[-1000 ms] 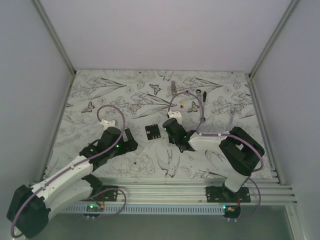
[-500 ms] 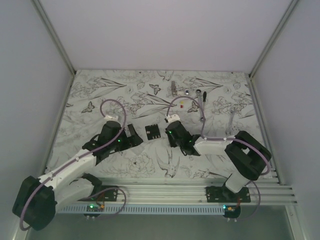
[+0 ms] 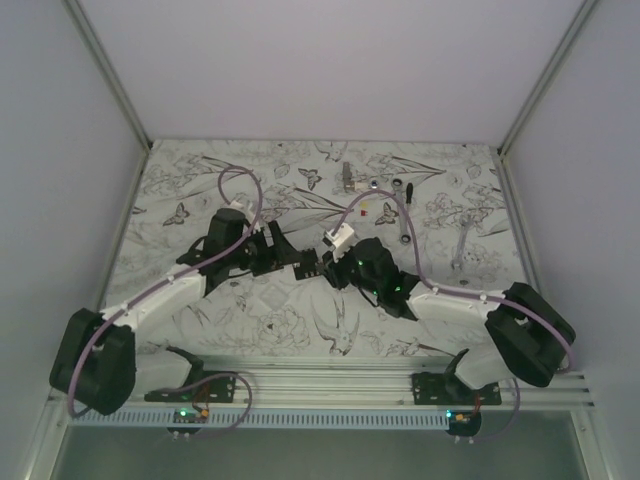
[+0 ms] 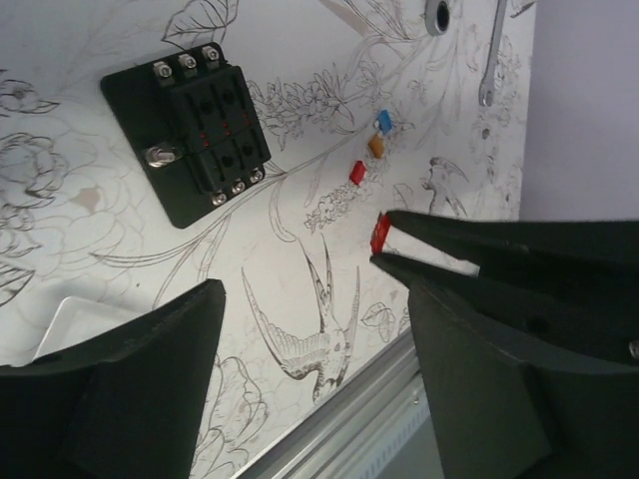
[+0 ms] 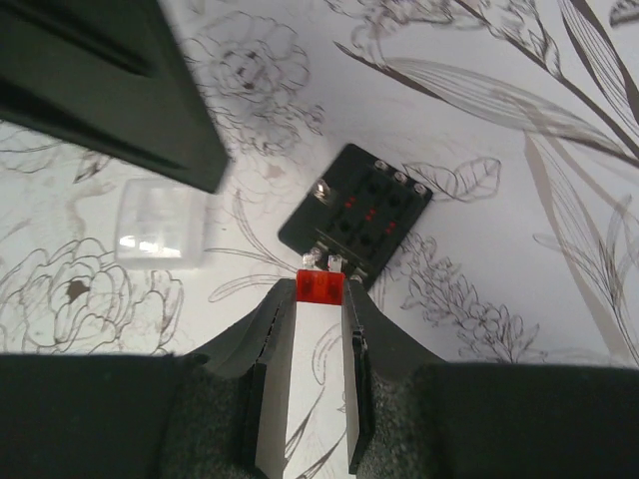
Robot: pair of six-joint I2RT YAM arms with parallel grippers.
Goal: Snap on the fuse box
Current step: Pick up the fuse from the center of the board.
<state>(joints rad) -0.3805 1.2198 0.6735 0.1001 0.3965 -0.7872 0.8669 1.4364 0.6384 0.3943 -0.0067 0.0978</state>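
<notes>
- Lying flat on the floral table (image 4: 80,200), the fuse box (image 4: 190,140) shows plainly in both wrist views, its black slotted top and silver screws facing up. From the top camera it is mostly in view between the two arm heads, which come close together over the middle of the table.
- Only the left wrist view shows a blue fuse (image 4: 384,122), an orange fuse (image 4: 376,146) and a loose red fuse (image 4: 357,172). They lie in a short row apart from the box, with a silver wrench (image 4: 491,60) farther off.
- A clear plastic cover (image 5: 160,225) lies just beside the box. The right wrist view shows it whole, the left wrist view only a corner.
- The left gripper (image 4: 315,299) has its fingers spread wide with nothing between them, above the table near the box.
- The right gripper (image 5: 320,304) is pinched narrow on a small red fuse (image 5: 321,286). The fuse sticks out at the fingertips, right at the box's near edge, and whether it touches the box cannot be told.
- A second earlier the left arm was drawn back to the left of the box and the right arm stood to its right, with the box in open view between them. Both have since reached in toward it.
</notes>
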